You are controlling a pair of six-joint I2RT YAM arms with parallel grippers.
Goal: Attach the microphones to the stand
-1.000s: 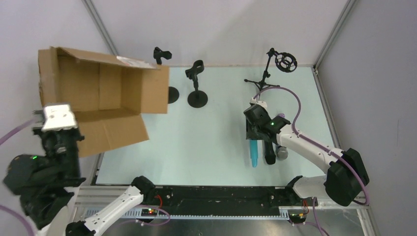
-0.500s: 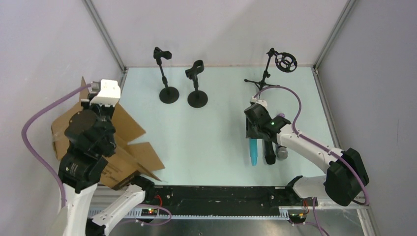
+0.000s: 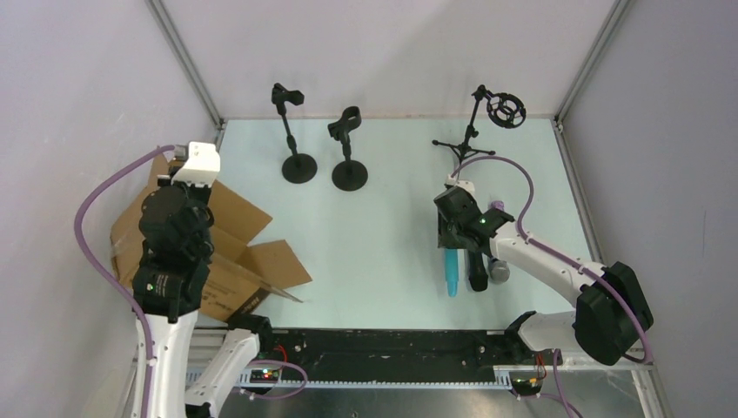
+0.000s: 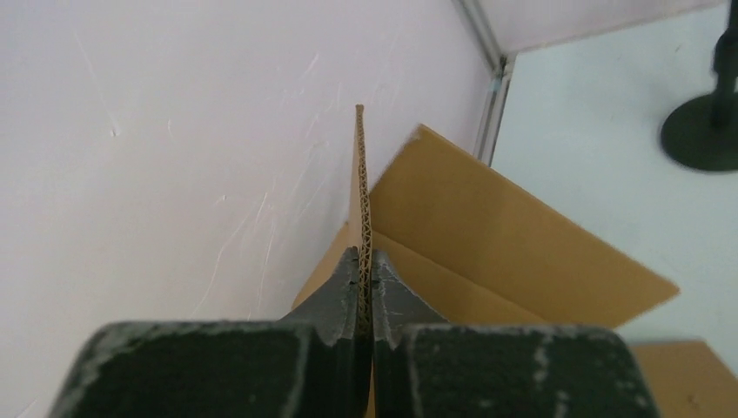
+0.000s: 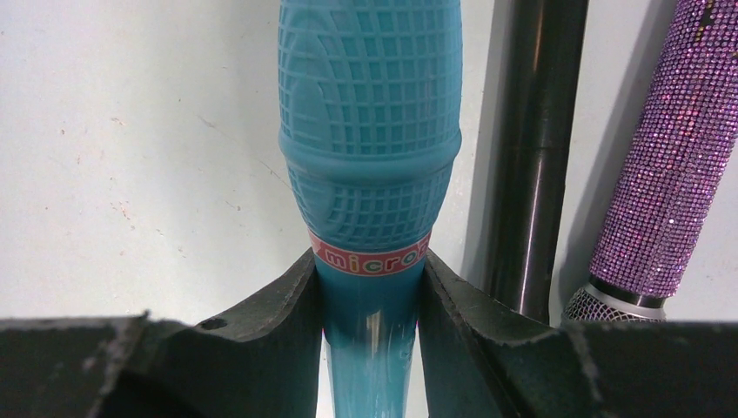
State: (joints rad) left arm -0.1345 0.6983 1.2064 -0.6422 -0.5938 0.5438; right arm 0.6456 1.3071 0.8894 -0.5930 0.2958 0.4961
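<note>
Three microphones lie side by side on the table's right: light blue, black, purple glitter. My right gripper is shut on the light blue microphone just below its head, low over the table. The black microphone and the purple one lie right of it. My left gripper is shut on the edge of a cardboard box flap at the left wall. Two round-base stands with clips stand at the back.
The cardboard box lies tilted over the table's left edge under my left arm. A tripod stand with a ring mount stands at the back right, behind the microphones. Walls close in left, back and right.
My left arm has lowered the cardboard box at the left edge, still gripping its flap. My right gripper has barely moved.
</note>
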